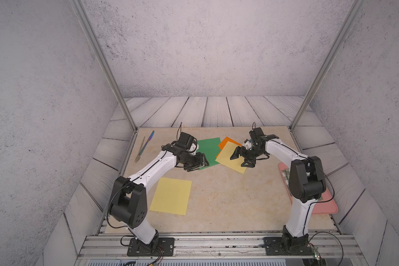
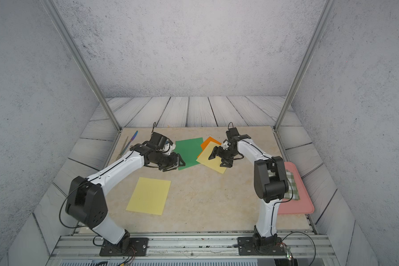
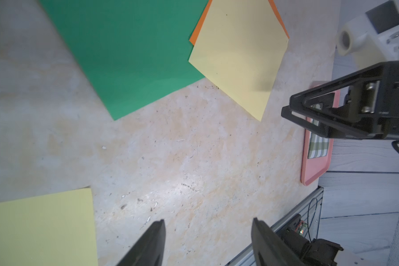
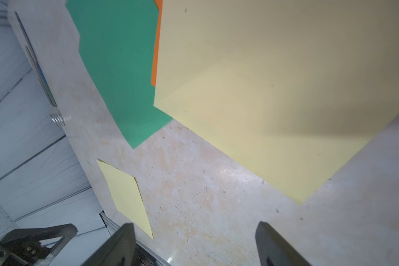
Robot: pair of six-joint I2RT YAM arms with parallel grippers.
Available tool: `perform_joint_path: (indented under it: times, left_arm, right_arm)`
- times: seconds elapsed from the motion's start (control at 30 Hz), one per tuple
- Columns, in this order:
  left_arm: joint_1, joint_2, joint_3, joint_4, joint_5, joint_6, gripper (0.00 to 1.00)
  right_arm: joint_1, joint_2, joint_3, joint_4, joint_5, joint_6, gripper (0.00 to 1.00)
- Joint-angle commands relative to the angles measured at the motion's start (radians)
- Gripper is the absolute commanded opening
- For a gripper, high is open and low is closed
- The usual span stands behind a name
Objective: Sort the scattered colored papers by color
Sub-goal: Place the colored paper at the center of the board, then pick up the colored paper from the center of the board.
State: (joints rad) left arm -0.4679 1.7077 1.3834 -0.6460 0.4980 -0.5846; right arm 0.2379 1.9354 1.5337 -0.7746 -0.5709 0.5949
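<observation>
The right gripper [image 1: 241, 159] hangs with its jaws wide apart and nothing between them. It is right over the far yellow sheet [image 1: 225, 160], which is the top of the overlapping pile. The orange sheet [image 1: 227, 142] sticks out from under that yellow one at the gripper's 11 o'clock, and the green sheet [image 1: 209, 149] lies at its 9 o'clock with one edge tucked beneath the yellow.

The left gripper [image 1: 198, 165] is also spread and empty, poised by the near corner of the green sheet. The green fills its 1 o'clock, and the second yellow sheet [image 1: 171, 195] lies alone and flat at its 7 o'clock, well apart from the pile.

The sorting looks barely begun. The step in hand seems to be taking the top yellow off the pile so it can join its match. That calls for coming down on a free edge or corner. A flat sheet gives the jaws little to pinch, and the orange underneath could drag along.

By count there are two yellow sheets, one green and one orange. I cannot tell whether more lie hidden under the pile.

Off-task items:
- A fork [image 1: 140, 149] and a knife [image 1: 149, 139] lie at the left gripper's 10 o'clock.
- A pink tray [image 1: 327, 205] with a checked cloth [image 2: 291, 184] sits at the right gripper's 4 o'clock.
</observation>
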Motion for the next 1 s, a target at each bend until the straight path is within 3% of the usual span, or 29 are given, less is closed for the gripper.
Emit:
perform_joint_path:
  times: [0.0, 0.17, 0.4, 0.57, 0.7, 0.97]
  left_arm:
    - [-0.007, 0.149, 0.156, -0.1, 0.02, 0.067, 0.65]
    - [-0.007, 0.428, 0.516, -0.249, 0.047, 0.147, 0.65]
    - [-0.006, 0.885, 1.152, -0.484, 0.074, 0.192, 0.66]
    - [0.0, 0.94, 1.126, -0.374, 0.081, 0.135, 0.67]
    - [-0.001, 0.904, 1.026, -0.254, 0.108, 0.098, 0.67]
    - [-0.001, 0.889, 0.987, -0.168, 0.122, 0.059, 0.68]
  right_arm:
    - [-0.036, -0.028, 0.049, -0.049, 0.031, -0.003, 0.86]
    - [-0.064, 0.02, 0.139, -0.112, 0.038, -0.003, 0.86]
    - [-0.085, 0.046, 0.144, -0.161, 0.049, -0.021, 0.86]
    - [-0.096, 0.048, 0.11, -0.152, 0.04, -0.016, 0.86]
    - [-0.097, 0.053, 0.103, -0.16, 0.036, -0.031, 0.86]
    - [-0.097, 0.053, 0.085, -0.181, 0.032, -0.055, 0.86]
